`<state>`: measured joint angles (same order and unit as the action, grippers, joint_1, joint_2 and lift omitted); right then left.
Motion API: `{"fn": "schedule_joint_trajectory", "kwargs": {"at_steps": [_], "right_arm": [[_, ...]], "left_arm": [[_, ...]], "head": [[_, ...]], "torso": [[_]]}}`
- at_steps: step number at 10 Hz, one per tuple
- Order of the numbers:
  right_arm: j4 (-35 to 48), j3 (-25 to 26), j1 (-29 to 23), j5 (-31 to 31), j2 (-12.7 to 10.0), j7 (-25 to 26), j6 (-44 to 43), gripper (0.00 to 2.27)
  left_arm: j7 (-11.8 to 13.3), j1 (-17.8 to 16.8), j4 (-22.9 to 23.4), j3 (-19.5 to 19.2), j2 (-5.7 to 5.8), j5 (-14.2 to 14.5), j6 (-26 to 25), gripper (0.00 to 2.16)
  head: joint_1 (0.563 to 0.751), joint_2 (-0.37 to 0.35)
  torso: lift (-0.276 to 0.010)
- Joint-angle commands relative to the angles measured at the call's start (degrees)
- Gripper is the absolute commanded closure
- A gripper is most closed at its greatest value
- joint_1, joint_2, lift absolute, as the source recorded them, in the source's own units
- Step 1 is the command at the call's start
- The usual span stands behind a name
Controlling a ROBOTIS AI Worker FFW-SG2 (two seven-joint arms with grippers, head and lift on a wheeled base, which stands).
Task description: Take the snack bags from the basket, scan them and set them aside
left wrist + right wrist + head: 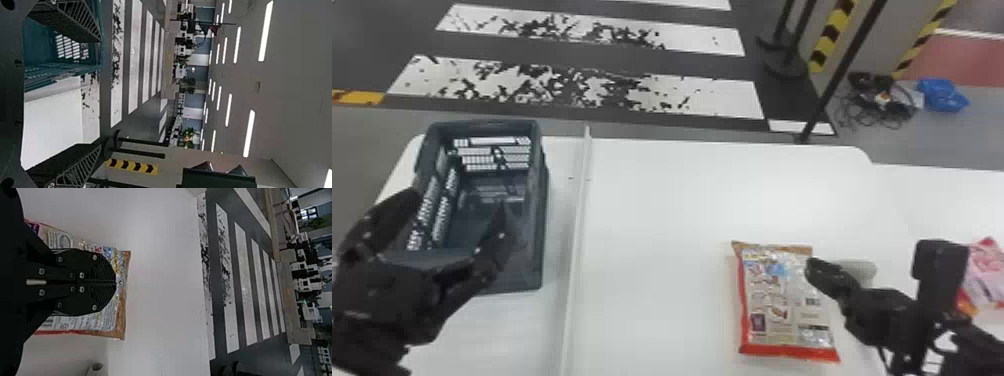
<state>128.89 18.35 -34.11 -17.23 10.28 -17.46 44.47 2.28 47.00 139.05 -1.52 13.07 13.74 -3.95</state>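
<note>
My left gripper (458,202) is open above the near part of the dark blue-grey basket (536,270), its fingers spread apart. In the left wrist view, the left gripper (100,93) has a wide gap, and the basket (92,66) is beside one finger. A red-edged snack bag (772,300) lies flat on the white table, printed side up. At its right edge is my right gripper (810,266). The right wrist view has the right gripper (116,282) shut, fingers pressed together over the bag (121,323). A pink bag (984,272) lies at the far right, partly behind the right arm.
A raised white strip (577,215) runs along the table (657,225) just right of the basket. A pale rounded object (862,269) stands beside the right fingers. Beyond the table's far edge, a black pole (837,80) rises from the floor.
</note>
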Motion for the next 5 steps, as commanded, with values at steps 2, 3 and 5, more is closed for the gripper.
{"fn": "schedule_joint_trajectory", "kwargs": {"at_steps": [2, 3, 5], "right_arm": [[-0.13, 6.34, -1.22, -1.14, -0.26, 0.06, 3.48, 1.54], [-0.39, 7.84, -2.19, -1.40, -0.26, -0.21, 3.30, 0.80], [-4.52, 9.86, -2.54, -0.78, -0.17, -0.91, 0.84, 0.11]], "left_arm": [[0.09, 3.28, -0.18, -0.42, 0.55, -0.02, 4.34, 0.04], [0.00, 3.89, -0.27, -0.50, 0.64, 0.06, 4.87, 0.04], [0.09, 4.51, -0.45, -0.42, 0.90, 0.33, 5.75, 0.04]], "head": [[0.695, -0.180], [0.695, -0.218], [0.695, -0.283]], "torso": [[-0.075], [-0.075], [-0.075]]}}
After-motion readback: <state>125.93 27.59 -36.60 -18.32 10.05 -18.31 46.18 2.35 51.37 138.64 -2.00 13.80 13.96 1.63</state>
